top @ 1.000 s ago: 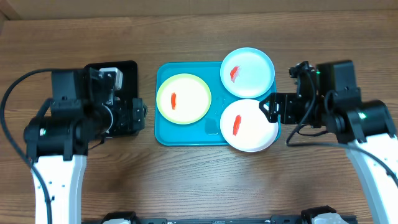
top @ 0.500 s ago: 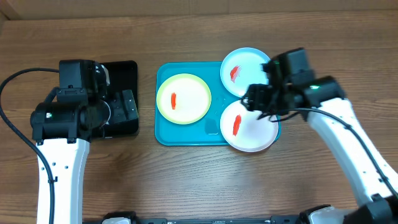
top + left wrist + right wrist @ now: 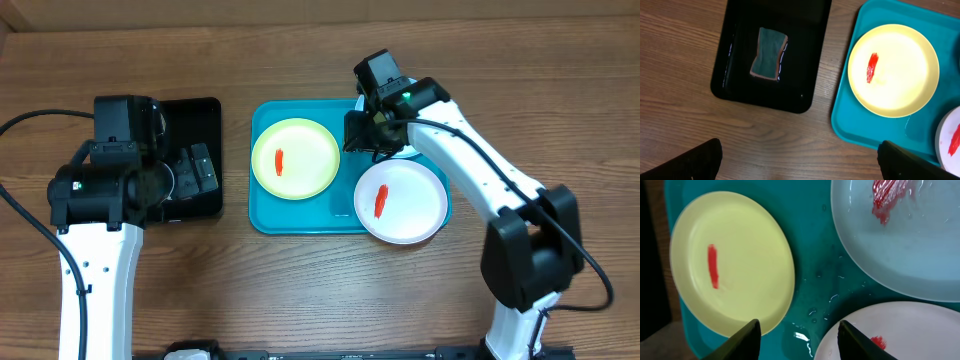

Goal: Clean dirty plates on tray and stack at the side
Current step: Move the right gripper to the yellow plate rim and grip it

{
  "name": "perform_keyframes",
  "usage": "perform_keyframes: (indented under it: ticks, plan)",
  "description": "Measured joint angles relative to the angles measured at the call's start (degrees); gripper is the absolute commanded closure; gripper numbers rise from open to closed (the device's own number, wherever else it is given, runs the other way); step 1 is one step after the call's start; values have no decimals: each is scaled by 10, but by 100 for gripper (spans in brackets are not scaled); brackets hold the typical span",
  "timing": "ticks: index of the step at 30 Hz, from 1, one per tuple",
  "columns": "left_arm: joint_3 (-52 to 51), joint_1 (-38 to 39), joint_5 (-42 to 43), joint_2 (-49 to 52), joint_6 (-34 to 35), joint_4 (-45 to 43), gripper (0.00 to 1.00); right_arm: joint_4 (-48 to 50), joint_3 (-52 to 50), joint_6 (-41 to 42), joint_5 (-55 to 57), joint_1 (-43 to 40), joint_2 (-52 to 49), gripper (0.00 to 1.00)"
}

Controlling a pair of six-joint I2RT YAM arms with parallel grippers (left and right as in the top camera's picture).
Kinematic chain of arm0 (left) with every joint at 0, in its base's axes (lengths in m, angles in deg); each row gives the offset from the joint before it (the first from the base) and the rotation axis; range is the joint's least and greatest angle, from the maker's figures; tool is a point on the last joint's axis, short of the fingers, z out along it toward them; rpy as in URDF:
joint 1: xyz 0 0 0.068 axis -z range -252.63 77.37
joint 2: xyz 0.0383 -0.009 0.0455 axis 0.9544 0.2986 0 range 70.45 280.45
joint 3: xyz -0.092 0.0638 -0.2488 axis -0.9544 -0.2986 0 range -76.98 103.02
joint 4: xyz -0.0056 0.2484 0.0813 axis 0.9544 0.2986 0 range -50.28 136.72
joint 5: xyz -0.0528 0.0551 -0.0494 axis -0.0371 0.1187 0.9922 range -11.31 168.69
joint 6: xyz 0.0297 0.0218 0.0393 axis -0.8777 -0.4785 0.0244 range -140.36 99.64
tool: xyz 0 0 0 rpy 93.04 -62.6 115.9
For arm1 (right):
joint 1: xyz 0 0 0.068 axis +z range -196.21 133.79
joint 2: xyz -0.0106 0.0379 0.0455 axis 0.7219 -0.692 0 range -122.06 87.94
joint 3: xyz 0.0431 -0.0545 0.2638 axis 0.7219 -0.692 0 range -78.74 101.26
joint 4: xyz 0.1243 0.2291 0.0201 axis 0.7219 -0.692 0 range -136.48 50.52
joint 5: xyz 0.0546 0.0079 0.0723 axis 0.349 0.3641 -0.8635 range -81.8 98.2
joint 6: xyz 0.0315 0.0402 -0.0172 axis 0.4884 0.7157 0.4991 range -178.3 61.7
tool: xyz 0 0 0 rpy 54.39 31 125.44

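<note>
1. Since a second ago, swung right tool (image 3: 363,133) from 3 o'clock of tray (image 3: 300,222) to over its middle; spread open, gripping nothing.
2. Left tool (image 3: 805,167) spread wide, empty, hovering at 9 o'clock over table (image 3: 300,300), above black tray (image 3: 207,108) with sponge (image 3: 768,53).
3. On tray: yellow-green plate (image 3: 295,158) at 9 o'clock, light blue plate (image 3: 920,245) at 1 o'clock, white plate (image 3: 402,200) at 4 o'clock overhanging rim; red smear on each.
</note>
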Motion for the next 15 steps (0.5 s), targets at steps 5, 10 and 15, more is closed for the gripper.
perform_keyframes:
  ticks: [5,10,15]
  plan:
    - [0,0,-2,0,0,2,0,30,0,7,3,6,-42,53]
    - [0,0,-2,1,0,3,0,55,0,16,13,28,-68,56]
    - [0,0,-2,9,0,3,0,66,0,29,31,46,-81,59]
